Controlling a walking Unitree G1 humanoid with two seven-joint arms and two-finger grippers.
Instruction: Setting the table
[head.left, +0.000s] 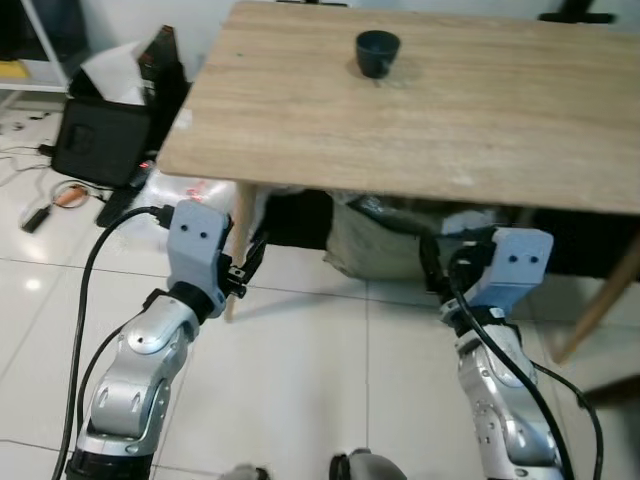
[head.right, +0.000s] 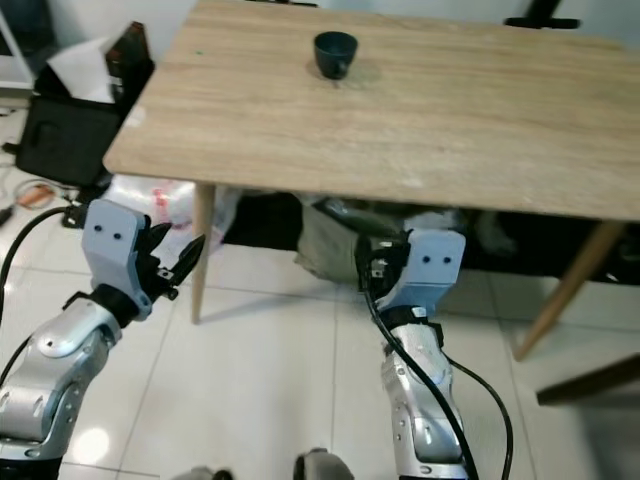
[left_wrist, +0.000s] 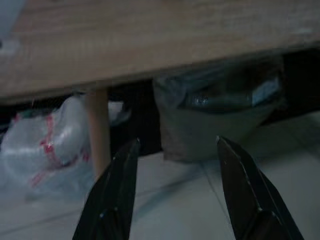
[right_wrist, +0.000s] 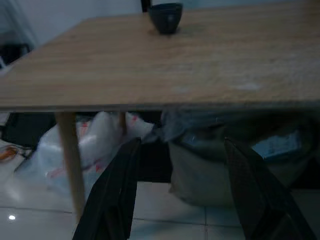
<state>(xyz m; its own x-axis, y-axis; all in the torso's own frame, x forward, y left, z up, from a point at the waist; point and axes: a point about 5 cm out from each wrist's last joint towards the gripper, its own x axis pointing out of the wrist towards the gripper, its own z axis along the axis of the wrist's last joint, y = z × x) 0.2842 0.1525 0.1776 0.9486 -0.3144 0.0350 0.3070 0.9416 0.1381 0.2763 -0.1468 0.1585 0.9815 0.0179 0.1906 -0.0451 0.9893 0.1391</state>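
Observation:
A dark blue cup (head.left: 377, 52) stands upright toward the far side of a light wooden table (head.left: 430, 130); it also appears as the cup (right_wrist: 165, 17) in the right wrist view. My left gripper (head.left: 249, 262) is held in front of the table's near left leg (head.left: 238, 240), open and empty. My right gripper (head.left: 435, 262) is in front of the table's front edge, also open with nothing between its fingers (right_wrist: 117, 195). Both grippers sit in front of the table, far from the cup.
Under the table lie a grey-green bag (head.left: 375, 240) and a white plastic bag (head.right: 150, 200). A black box (head.left: 100, 140) and cables (head.left: 60, 195) sit on the floor at the left. Another table leg (head.left: 600, 300) slants at the right. White tiled floor spreads in front.

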